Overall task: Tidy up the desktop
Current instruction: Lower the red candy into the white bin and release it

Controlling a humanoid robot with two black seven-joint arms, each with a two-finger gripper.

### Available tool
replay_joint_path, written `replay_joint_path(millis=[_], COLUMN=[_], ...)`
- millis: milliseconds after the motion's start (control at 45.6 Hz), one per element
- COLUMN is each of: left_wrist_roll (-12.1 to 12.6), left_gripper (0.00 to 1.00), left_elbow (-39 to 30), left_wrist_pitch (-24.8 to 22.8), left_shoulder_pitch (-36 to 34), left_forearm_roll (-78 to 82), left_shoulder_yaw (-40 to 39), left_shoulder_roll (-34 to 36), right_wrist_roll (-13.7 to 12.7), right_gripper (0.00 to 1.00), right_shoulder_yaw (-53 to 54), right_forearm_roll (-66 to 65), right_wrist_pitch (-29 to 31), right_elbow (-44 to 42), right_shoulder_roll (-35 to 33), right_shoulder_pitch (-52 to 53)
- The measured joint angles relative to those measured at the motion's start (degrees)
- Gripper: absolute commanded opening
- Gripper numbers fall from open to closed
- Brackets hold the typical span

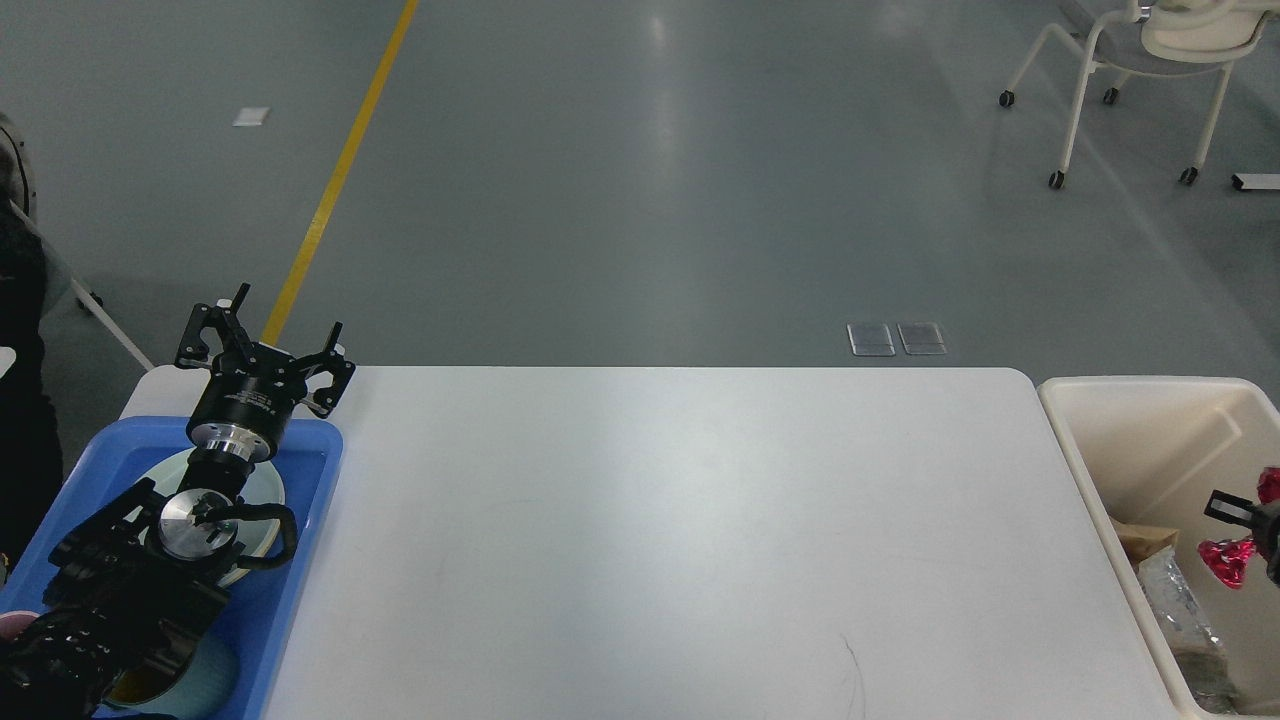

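Note:
The white desktop (680, 520) fills the middle of the head view, and nothing lies on its bare surface. My left gripper (265, 345) is open, held above the desktop's far left corner beyond the blue tray (300, 570). Only the tip of my right gripper (1252, 528) shows at the right edge, inside the cream bin (1085, 450). It is shut on a red crushed can (1228, 558), which hangs over the bin's contents.
The blue tray holds a pale plate (264, 492) and a teal cup (208, 680) under my left arm. In the bin lie brown paper (1140, 535) and a clear wrapper (1180, 610). A wheeled chair (1150, 40) stands far back right.

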Motion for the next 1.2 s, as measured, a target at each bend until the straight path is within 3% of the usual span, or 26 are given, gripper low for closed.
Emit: replay_joint_path(millis=[22, 591, 679, 789, 920, 986, 1052, 1139, 1205], left_wrist_roll=[0.0, -0.07, -0.07, -0.07, -0.07, -0.07, -0.07, -0.07, -0.07], left_gripper=[0.99, 0.99, 0.99, 0.99, 0.99, 0.99, 0.99, 0.99, 0.99], left_elbow=[0.0, 0.04, 0.03, 0.01, 0.01, 0.02, 0.01, 0.01, 0.01], left_wrist_pitch=[0.01, 0.06, 0.07, 0.07, 0.07, 0.07, 0.07, 0.04, 0.0], left_shoulder_pitch=[0.0, 0.0, 0.0, -0.02, -0.02, -0.02, -0.02, -0.03, -0.05], left_forearm_roll=[0.01, 0.0, 0.01, 0.0, 0.01, 0.0, 0.01, 0.01, 0.01], left_shoulder_yaw=[0.0, 0.0, 0.0, 0.0, 0.0, 0.0, 0.0, 0.0, 0.0], left_shoulder_roll=[0.0, -0.01, -0.01, -0.01, -0.01, 0.0, 0.0, 0.0, 0.0], right_wrist_roll=[0.0, -0.12, -0.23, -0.87, -0.32, 1.45, 4.92, 11.3, 16.55], right_gripper=[1.0, 1.0, 1.0, 1.0, 1.0, 1.0, 1.0, 1.0, 1.0], right_shoulder_yaw=[0.7, 7.02, 15.11, 29.8, 44.17, 51.01, 56.6, 61.3, 63.4], right_forearm_roll=[0.0, 0.25, 1.87, 8.82, 20.18, 25.47, 30.25, 36.86, 42.89], right_wrist_pitch=[0.05, -0.19, -0.4, 0.09, 0.24, -0.15, 0.02, 2.81, 9.24], right_elbow=[-0.56, -0.16, 5.55, 17.9, 31.42, 33.01, 29.63, 20.76, 14.65], right_shoulder_roll=[0.49, 1.43, 0.53, -5.46, -7.17, -3.06, 4.02, 12.76, 17.95], right_shoulder_pitch=[-0.67, -0.56, 7.32, 19.28, 26.87, 27.64, 27.28, 24.43, 20.58])
